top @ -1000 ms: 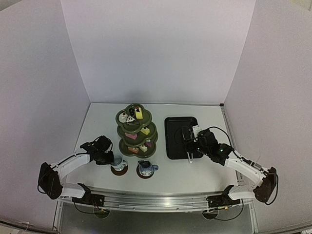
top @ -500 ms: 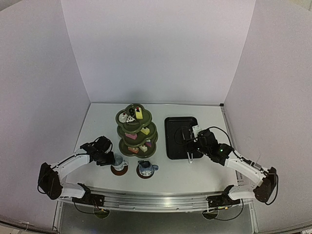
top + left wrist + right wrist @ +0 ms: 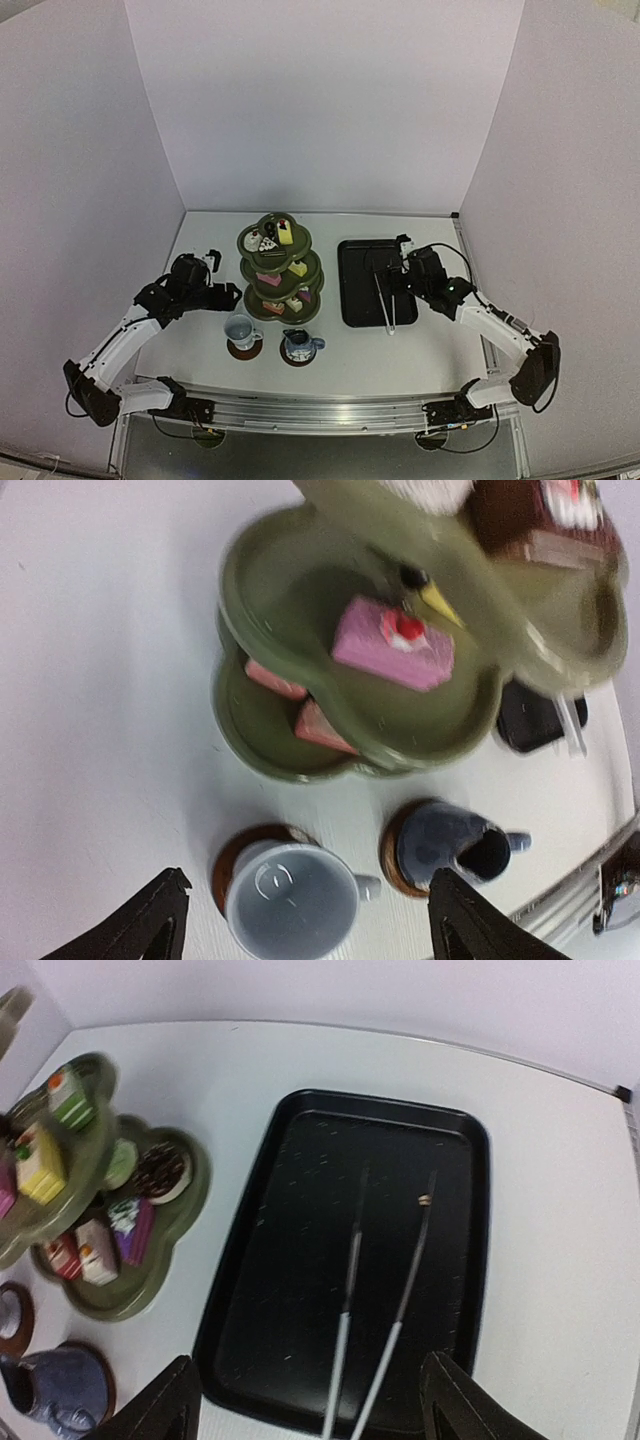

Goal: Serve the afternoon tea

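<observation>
Black fingers of the left gripper (image 3: 228,293) stand spread and empty beside the olive stand (image 3: 280,272) in the middle of the table (image 3: 200,350); its lower cakes (image 3: 318,725) are half hidden under the tier above. A cup and a jug sit on brown coasters (image 3: 244,351) toward the near edge, with open table left and right of them. Over the tray (image 3: 355,265) near the right edge the right gripper (image 3: 400,268) is also released, and the near ends of the tongs (image 3: 340,1360) are cut off in its wrist view.

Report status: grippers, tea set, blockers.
Left gripper open, empty, beside stand. Right gripper open, empty, over tongs in tray. Light blue-grey cup and blue jug each on a coaster; cakes on stand. No blockers seen.
</observation>
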`<action>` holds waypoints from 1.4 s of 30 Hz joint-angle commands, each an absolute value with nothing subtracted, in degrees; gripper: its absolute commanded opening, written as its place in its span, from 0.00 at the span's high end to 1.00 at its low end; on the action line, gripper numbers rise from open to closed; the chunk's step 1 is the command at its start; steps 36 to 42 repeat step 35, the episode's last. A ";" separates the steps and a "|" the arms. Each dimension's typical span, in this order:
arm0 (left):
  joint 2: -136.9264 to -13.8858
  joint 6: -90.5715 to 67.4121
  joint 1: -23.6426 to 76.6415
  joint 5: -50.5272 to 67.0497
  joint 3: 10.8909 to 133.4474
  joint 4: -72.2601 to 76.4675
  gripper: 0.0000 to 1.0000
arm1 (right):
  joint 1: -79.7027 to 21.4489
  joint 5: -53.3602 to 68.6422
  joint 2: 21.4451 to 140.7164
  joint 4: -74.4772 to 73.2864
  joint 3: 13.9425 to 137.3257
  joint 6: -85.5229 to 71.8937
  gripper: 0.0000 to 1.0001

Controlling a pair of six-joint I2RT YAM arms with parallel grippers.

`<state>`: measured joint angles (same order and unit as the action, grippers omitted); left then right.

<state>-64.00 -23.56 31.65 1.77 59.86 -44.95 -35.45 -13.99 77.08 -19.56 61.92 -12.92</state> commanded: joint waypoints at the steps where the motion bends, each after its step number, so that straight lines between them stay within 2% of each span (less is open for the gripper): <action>1: -62.30 -14.48 21.41 -4.01 62.93 -32.45 0.15 | -25.37 -11.67 79.52 -20.33 66.27 -15.75 0.27; 4: -62.32 -13.73 15.09 -7.14 60.23 -25.68 0.12 | -16.80 -9.32 80.27 -19.53 66.31 -15.63 0.27; 6: -61.16 -13.33 11.61 -7.55 55.44 -17.70 0.07 | -10.66 -7.23 79.66 -17.60 64.49 -15.13 0.27; 9: -60.25 -11.43 6.82 -7.29 45.21 -3.24 0.01 | -2.07 -2.30 76.12 -10.19 56.86 -14.99 0.27; 11: -60.54 -9.89 4.06 -6.08 37.02 8.68 0.01 | 2.49 0.48 72.67 -2.79 48.75 -14.55 0.27; 13: -61.58 -9.88 1.23 -4.56 31.35 17.17 0.01 | 5.33 2.65 69.54 3.85 41.64 -13.74 0.27; 18: -63.83 -8.37 -5.41 2.41 24.60 24.31 0.00 | 6.76 4.13 64.97 14.84 28.09 -9.23 0.27; 23: -62.87 -10.51 -6.05 -1.95 21.66 23.82 0.00 | 6.97 3.64 63.95 17.86 22.77 -6.87 0.27; 30: -64.57 -9.76 -6.03 -7.20 22.06 19.67 0.00 | 7.00 3.99 65.19 18.91 22.37 -5.90 0.27; 42: -64.82 -11.09 -6.04 -7.00 23.02 17.34 0.00 | 7.03 4.03 65.57 19.39 22.47 -5.79 0.27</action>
